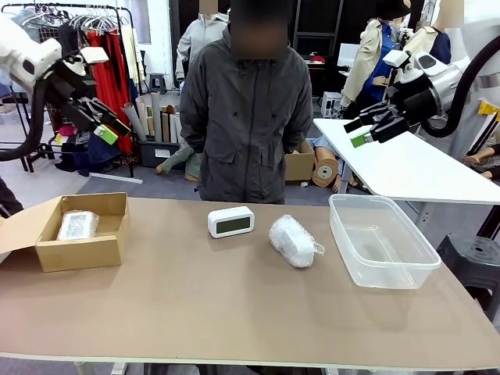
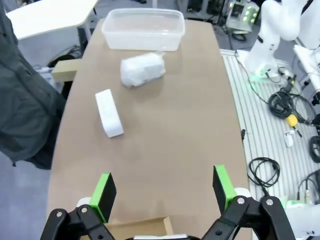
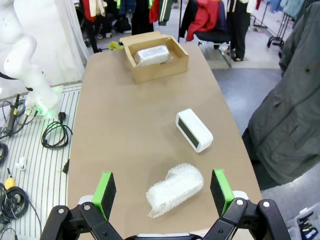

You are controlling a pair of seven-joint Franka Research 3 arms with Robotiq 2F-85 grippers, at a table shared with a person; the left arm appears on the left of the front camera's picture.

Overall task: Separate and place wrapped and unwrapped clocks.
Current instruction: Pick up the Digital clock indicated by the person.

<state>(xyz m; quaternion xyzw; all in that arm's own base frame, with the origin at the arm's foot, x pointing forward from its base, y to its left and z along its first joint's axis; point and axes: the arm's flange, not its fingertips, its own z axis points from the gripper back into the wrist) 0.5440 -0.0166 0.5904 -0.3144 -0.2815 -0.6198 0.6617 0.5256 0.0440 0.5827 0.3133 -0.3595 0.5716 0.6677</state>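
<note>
Looking along the left gripper (image 2: 162, 187): green-padded fingers (image 2: 106, 195) standing wide apart, gripping nothing. Hovering high over the tabletop (image 2: 165, 145), with an edge of the cardboard box (image 2: 145, 226) showing between the fingers at the picture's bottom. Facing the bare white clock (image 2: 109, 112) well ahead, lying off toward the picture's left finger. Farther on, finding the loose wrapped clock (image 2: 142, 71) resting just short of the clear tub (image 2: 145, 42), apart from it.

Looking along the right gripper (image 3: 162, 187): fingers likewise gaping, clamping nothing. Framing the loose wrapped clock between the two pads in the picture, yet hanging well above it, not touching. Beyond it, seeing the bare white clock standing on its long edge, dark screen turned toward the robot's side. At the far end, seeing the boxed wrapped clock (image 3: 152, 54) lying inside the cardboard box.

From the front: holding the left arm raised at the tabletop's left, pointing its gripper down and rightward, well above the box. Holding the right arm raised at the right, aiming its gripper leftward and slightly down, above and behind the tub. Standing at the far edge behind the bare clock: a person (image 1: 246, 117).
</note>
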